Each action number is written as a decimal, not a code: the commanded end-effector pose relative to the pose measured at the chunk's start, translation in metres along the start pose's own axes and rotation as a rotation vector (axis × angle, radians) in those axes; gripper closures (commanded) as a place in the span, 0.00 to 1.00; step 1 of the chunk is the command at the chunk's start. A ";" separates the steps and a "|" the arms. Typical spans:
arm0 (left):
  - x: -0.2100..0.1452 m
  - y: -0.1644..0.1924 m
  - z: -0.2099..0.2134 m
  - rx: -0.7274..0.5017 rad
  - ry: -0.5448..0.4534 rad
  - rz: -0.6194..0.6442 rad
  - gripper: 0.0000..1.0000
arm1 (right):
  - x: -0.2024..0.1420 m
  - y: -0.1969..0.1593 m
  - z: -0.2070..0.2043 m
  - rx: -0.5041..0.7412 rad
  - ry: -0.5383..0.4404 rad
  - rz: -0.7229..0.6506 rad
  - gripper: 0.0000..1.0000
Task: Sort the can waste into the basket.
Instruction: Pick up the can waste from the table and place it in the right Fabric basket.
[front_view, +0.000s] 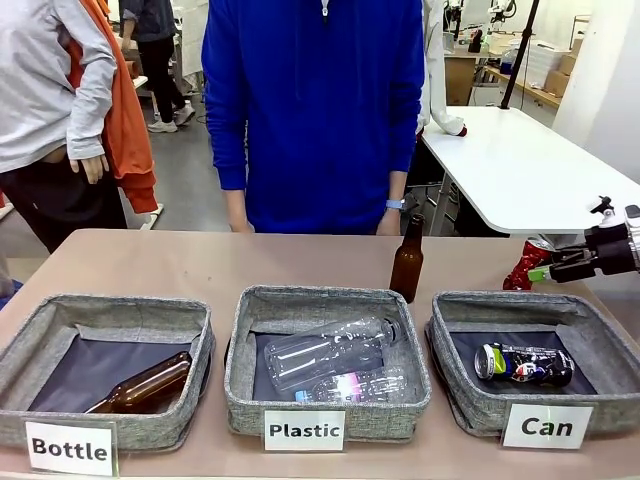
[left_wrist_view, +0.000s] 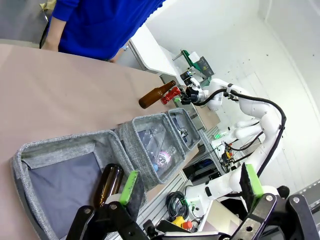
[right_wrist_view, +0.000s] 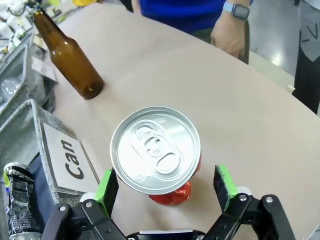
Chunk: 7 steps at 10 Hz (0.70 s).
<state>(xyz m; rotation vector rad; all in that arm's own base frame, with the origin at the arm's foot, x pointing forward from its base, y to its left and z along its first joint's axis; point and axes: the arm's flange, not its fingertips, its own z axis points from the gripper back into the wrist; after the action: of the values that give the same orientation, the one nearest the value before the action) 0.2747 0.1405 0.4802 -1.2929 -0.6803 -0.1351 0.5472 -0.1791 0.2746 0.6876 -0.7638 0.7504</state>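
Note:
The red can (front_view: 527, 263) stands upright on the table just behind the "Can" basket (front_view: 470, 305). In the right wrist view its silver top (right_wrist_view: 155, 149) lies between the two green pads, with a gap at the right pad. My right gripper (front_view: 546, 271) is open around it at the table's right edge. The dark blue and silver can (front_view: 523, 363) lies on its side inside the basket and appears again (right_wrist_view: 17, 200) beside the "Can" label (right_wrist_view: 67, 159). My left gripper (left_wrist_view: 191, 184) is open and empty off to the side of the "Bottle" basket (left_wrist_view: 65, 145).
A brown glass bottle (front_view: 407, 258) stands behind the "Plastic" basket (front_view: 250, 345), close to the red can's left. Two clear plastic bottles (front_view: 330, 352) lie in that basket. Another brown bottle (front_view: 145, 385) lies in the "Bottle" basket (front_view: 60, 310). A person in blue (front_view: 320, 110) stands at the far edge.

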 end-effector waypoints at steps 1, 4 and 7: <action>0.001 -0.004 0.003 -0.004 0.012 0.005 0.00 | 0.001 -0.007 -0.005 0.019 -0.052 0.036 0.00; 0.001 -0.004 0.003 -0.004 0.012 0.005 0.00 | 0.003 -0.007 -0.009 0.035 -0.083 0.039 0.00; 0.001 -0.004 0.003 -0.004 0.012 0.005 0.00 | 0.002 -0.008 -0.020 0.052 -0.130 0.028 0.00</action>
<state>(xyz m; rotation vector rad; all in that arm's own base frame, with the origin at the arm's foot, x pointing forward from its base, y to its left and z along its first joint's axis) 0.2747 0.1405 0.4802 -1.2929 -0.6803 -0.1352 0.5548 -0.1673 0.2655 0.7649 -0.8105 0.7442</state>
